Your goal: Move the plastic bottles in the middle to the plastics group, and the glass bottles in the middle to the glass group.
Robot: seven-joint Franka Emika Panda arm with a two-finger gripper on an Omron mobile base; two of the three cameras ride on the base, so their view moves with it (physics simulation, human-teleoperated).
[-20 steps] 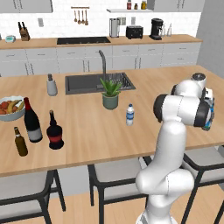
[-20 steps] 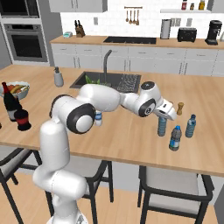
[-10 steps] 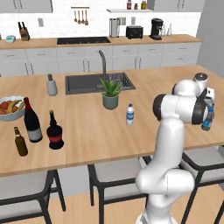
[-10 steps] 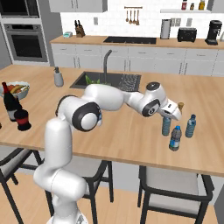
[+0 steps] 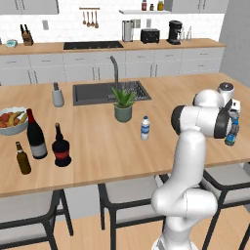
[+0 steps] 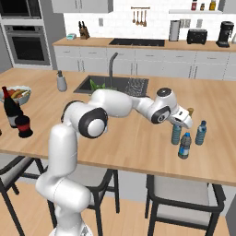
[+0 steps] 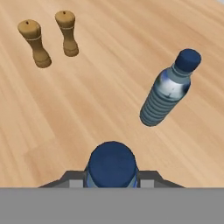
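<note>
Task status: partly complete, as judged from the present layout. The gripper (image 7: 112, 178) is nearly closed, its fingers (image 7: 74, 178) pressed against both sides of the held bottle (image 7: 112, 162) just under the cap. This is a small clear plastic bottle with a round dark-blue cap, and it hangs upright between the fingers at the far right end of the counter (image 5: 97, 146). It cannot be told whether its base touches the wood. A first neighbour bottle (image 6: 185, 145) and a second neighbour bottle (image 6: 201, 132), both small with blue caps, stand just beside the fingers. This indicates that the plastics group is the drop point. One of them, ribbed and bluish, appears ahead of the fingers in the hand view. A white-label bottle (image 5: 145, 128) stands well away from the fingers in the middle of the counter and remains to be moved. The squat dark bottle (image 5: 61, 146), nearest of the three to the fingers, stands just beside the wine bottle (image 5: 35, 134) and the beer bottle (image 5: 22, 158). The glass portion appears done.
</note>
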